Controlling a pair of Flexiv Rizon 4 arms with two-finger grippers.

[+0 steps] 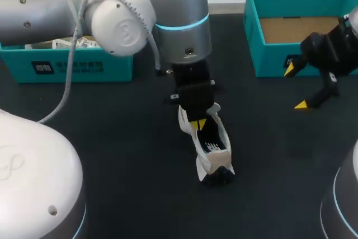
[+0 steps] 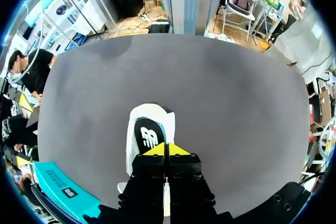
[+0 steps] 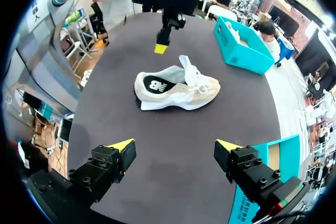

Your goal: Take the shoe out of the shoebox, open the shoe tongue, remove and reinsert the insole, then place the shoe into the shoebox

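Observation:
A white and beige shoe (image 1: 212, 152) stands on its sole in the middle of the black table, opening upward, its tongue raised. My left gripper (image 1: 197, 124) hangs just over the shoe's upper, fingers shut, with nothing visibly pinched between them. From the left wrist view the joined yellow tips (image 2: 167, 149) sit above the shoe (image 2: 147, 124). The right wrist view shows the shoe (image 3: 178, 90) side-on, with the left gripper (image 3: 160, 49) just beyond it. My right gripper (image 1: 295, 88) is open and empty beside the teal shoebox (image 1: 251, 37); its fingers (image 3: 175, 145) stand well short of the shoe.
The open teal shoebox (image 3: 286, 156) sits at the table's far right. A second teal box (image 1: 67, 62) with paper inside stands at the far left, also seen as a teal box (image 3: 241, 45) beyond the shoe.

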